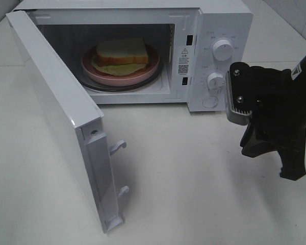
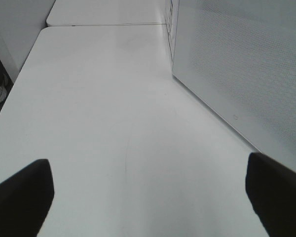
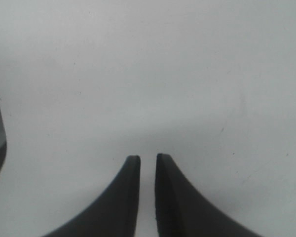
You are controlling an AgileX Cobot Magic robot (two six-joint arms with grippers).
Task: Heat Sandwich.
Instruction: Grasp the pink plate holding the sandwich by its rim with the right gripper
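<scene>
The sandwich (image 1: pixel 121 51), white bread with a green-yellow filling, lies on a pink plate (image 1: pixel 98 73) inside the white microwave (image 1: pixel 222 23), whose door (image 1: pixel 56 117) is swung wide to the left. My right gripper (image 1: pixel 252 148) hangs over the table to the right of the microwave's front, below the control panel. In the right wrist view its fingertips (image 3: pixel 147 158) stand a narrow slit apart with nothing between them. My left gripper (image 2: pixel 148 192) shows only in the left wrist view, open wide over bare table beside the microwave's open door.
Two round knobs (image 1: pixel 223 50) (image 1: pixel 214 80) and a round button sit on the control panel. The open door juts toward the table's front edge, with two latch hooks (image 1: pixel 118 147) on its end. White table (image 1: pixel 183 194) lies between door and right arm.
</scene>
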